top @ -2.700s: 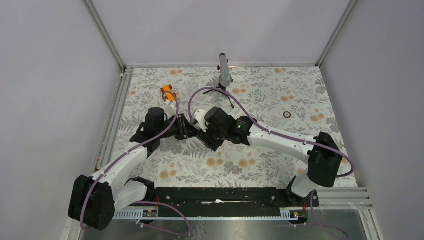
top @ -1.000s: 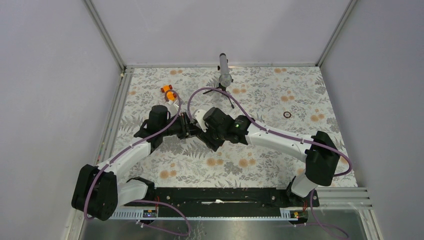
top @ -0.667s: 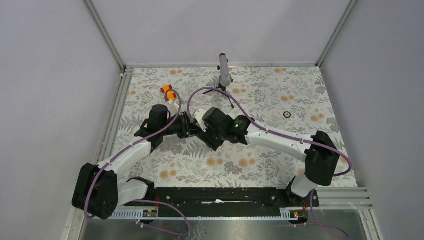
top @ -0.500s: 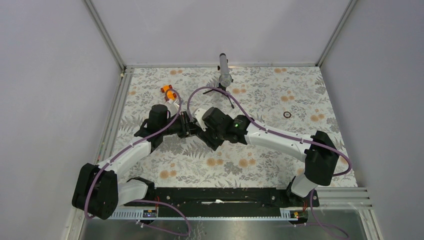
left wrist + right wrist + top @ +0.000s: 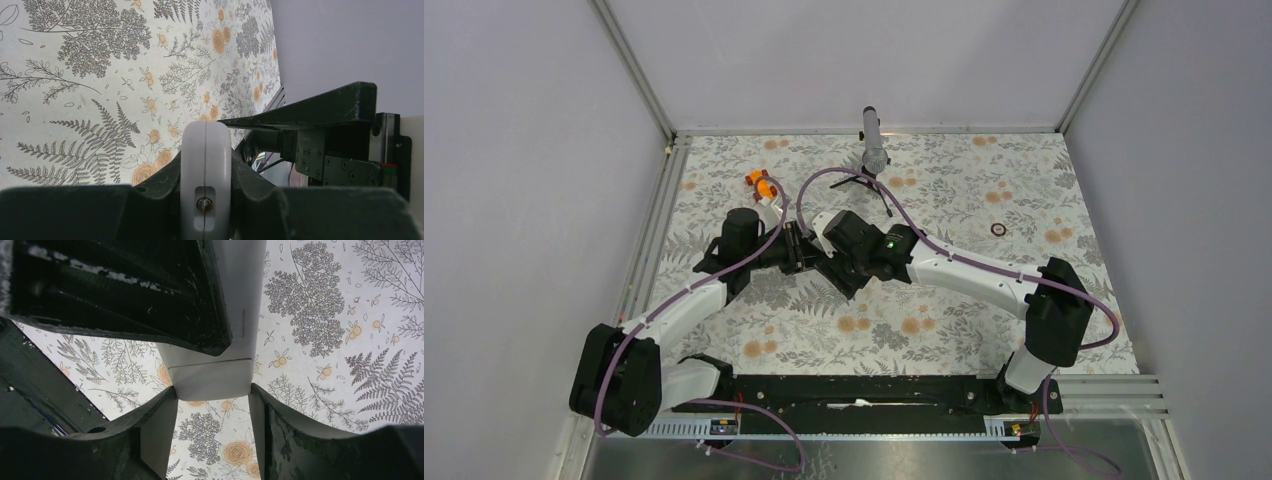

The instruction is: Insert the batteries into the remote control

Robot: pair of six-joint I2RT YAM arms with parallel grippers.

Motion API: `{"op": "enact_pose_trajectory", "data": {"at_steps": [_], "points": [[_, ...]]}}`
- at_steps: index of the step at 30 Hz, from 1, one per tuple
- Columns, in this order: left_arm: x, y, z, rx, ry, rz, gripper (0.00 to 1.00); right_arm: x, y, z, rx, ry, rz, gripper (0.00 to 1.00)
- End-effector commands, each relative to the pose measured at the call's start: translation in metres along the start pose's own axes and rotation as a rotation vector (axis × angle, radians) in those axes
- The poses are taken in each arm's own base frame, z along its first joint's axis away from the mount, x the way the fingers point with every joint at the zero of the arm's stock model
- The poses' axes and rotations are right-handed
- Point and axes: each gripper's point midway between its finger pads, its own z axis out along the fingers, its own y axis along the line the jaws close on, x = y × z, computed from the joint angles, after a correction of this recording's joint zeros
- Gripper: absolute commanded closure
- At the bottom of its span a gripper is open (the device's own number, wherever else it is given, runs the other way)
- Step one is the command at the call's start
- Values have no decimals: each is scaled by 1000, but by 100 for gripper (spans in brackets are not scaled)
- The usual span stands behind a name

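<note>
The left claw [image 5: 205,172] is pinching a small white rectangular plastic remote control [image 5: 205,142] edge-on, over the floral bench [image 5: 984,300]. The right claw [image 5: 211,390] is opening around it, from the right.

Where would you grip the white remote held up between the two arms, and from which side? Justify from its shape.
Pinch the remote across its long, straight, parallel sides near one end, approaching along its length. The slim flat body seats squarely between the right fingers there, and the seamed face is left exposed.

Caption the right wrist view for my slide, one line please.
Right gripper opens around one end of the white remote control over the floral table.
</note>
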Motion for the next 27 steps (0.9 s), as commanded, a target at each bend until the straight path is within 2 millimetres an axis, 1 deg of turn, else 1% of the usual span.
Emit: {"op": "enact_pose_trajectory", "data": {"at_steps": [1,5,12,14,19,21,24,27], "points": [[12,-48,-6,198,113,-4,100,-56,-15,0,54,-185,92,38],[11,-47,-6,192,123,-23,100,-56,-21,-3,65,-182,108,32],[-5,-37,-15,172,91,-73,100,-53,-27,-8,73,-154,133,31],[-8,-34,-16,171,88,-81,100,-57,-26,-12,65,-164,143,28],[-11,-30,-18,168,84,-98,100,-71,-19,-22,15,-195,187,9],[-13,-30,-19,171,79,-99,100,-76,-17,-25,-7,-202,212,4],[-15,-30,-20,175,75,-107,100,-80,-15,-30,-42,-212,261,1],[-19,-31,-22,183,65,-116,100,-82,-17,-37,-89,-229,346,0]]}}
